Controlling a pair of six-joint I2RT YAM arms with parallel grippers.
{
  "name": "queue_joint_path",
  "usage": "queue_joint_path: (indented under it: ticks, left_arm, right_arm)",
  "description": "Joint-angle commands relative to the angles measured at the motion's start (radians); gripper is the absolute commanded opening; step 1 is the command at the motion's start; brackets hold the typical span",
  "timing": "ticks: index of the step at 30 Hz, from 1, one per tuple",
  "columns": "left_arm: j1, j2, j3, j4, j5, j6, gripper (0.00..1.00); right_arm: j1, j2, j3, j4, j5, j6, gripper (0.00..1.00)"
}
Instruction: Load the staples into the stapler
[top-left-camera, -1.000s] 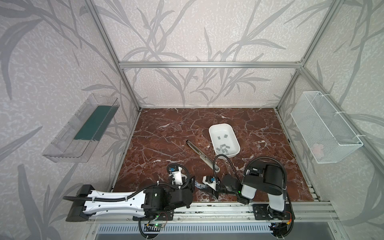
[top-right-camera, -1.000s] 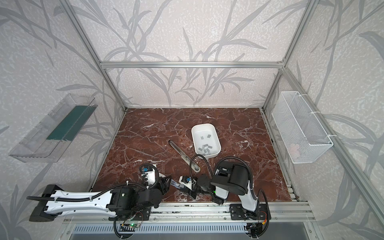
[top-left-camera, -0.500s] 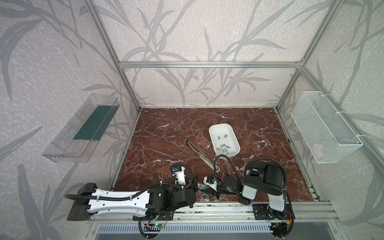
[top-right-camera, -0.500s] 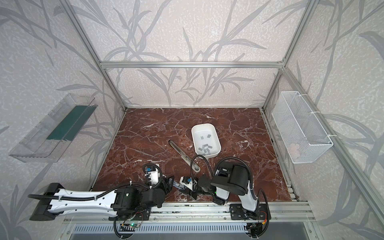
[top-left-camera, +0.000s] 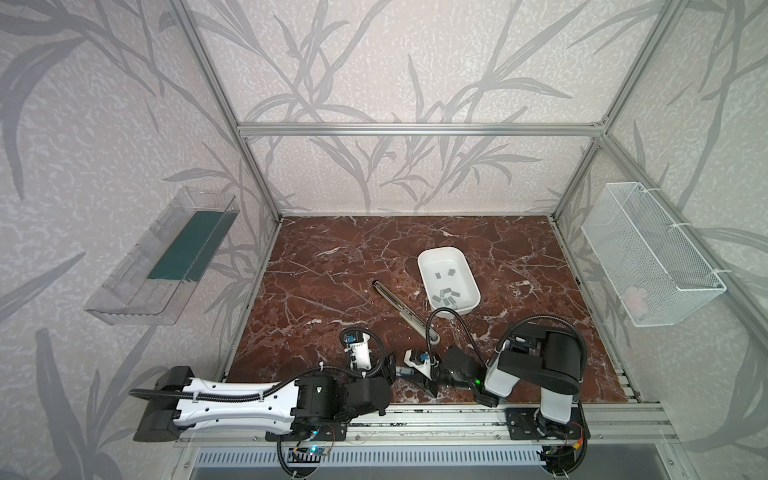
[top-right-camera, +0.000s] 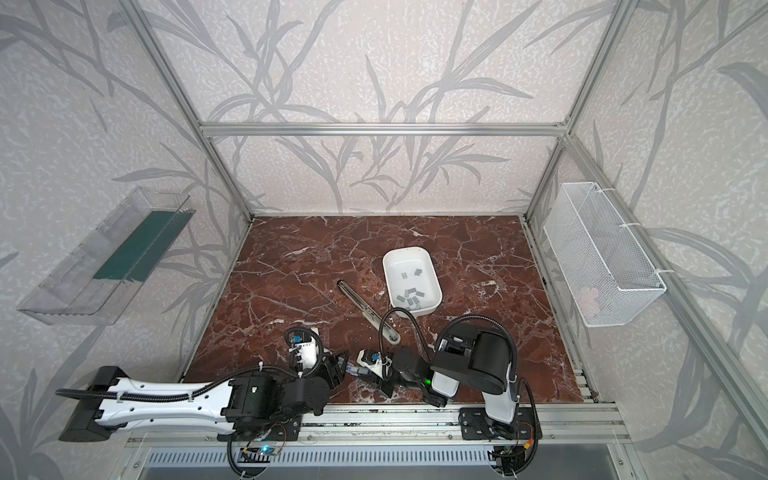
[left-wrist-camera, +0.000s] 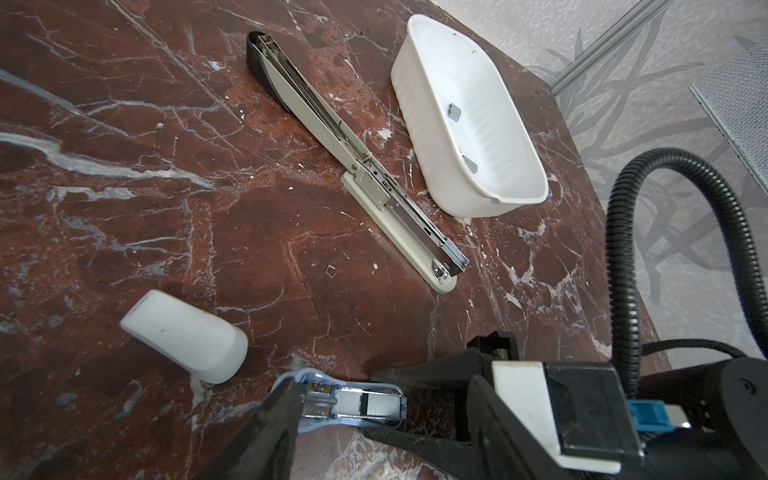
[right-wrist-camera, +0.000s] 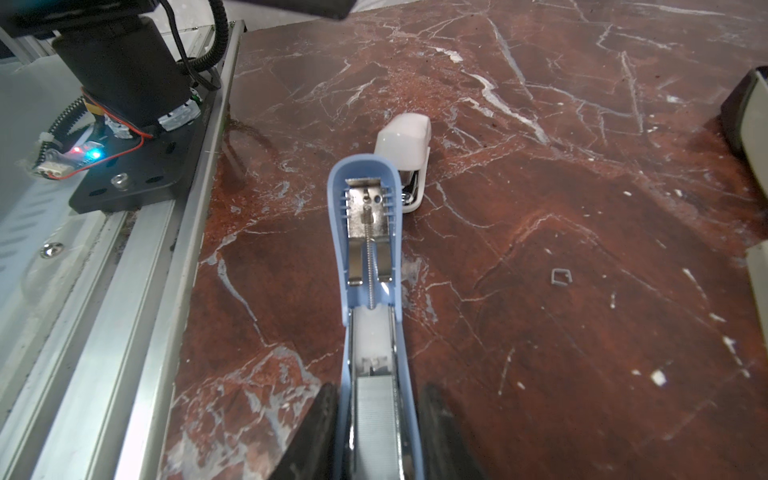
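Because loading needs the channel bared, the right tool (right-wrist-camera: 378, 392) is grasping the stapler (right-wrist-camera: 365, 232) by its flanks, lid swung open ahead of it, probably to steady it. Staples (right-wrist-camera: 374, 415) lie as a grey strip in the channel inside that grip. The left tool (top-right-camera: 337, 368) hangs released opposite, nothing in it. Farther out beyond both, the tray (top-left-camera: 428, 259) holds loose staples (top-left-camera: 446, 293).

Left gripper (top-right-camera: 337, 368) open, right gripper (right-wrist-camera: 374, 401) seemingly clamped
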Motion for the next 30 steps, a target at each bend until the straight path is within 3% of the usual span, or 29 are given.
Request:
queue_joint_path:
  ticks: [1, 7, 11, 27, 30]
  left_arm:
    - [0.003, 0.022, -0.022, 0.012, -0.042, -0.016, 0.68]
    - [0.016, 0.032, -0.083, 0.039, -0.061, -0.084, 0.82]
    - [0.034, 0.027, -0.133, 0.163, -0.017, -0.053, 0.82]
    - [0.064, 0.198, -0.125, 0.324, 0.057, -0.03, 0.83]
    - [0.065, 0.196, -0.12, 0.366, 0.067, 0.013, 0.8]
  right_arm:
    - [0.02, 0.062, -0.04, -0.21, -0.013, 0.036, 0.31]
    - [0.022, 0.085, -0.043, -0.168, -0.026, 0.051, 0.3]
    - [0.022, 0.078, -0.041, -0.169, -0.029, 0.055, 0.3]
    - [0.023, 0.109, -0.028, -0.124, -0.052, 0.076, 0.29]
    - [0.024, 0.112, -0.024, -0.125, -0.053, 0.078, 0.29]
